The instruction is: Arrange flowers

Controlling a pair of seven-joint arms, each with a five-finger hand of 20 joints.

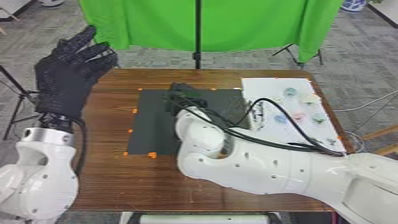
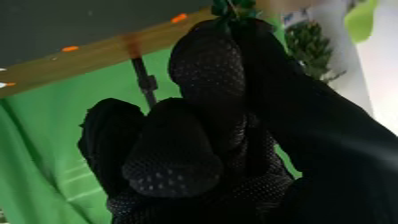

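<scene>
Pinching green sprig over dark mat: right hand, thumb and finger clamped on it | left of mat: left hand, fingers straight, slightly apart | right of mat: white sheet, small flowers on it | under mat: brown table | beyond mat: green curtain, gray carpet

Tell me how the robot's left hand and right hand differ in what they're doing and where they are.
The left hand is open with its fingers extended, while the right hand pinches a leafy green sprig. The left hand is raised at the left side of the table; the right hand is near the far edge of the dark mat. Both wear black gloves.
</scene>
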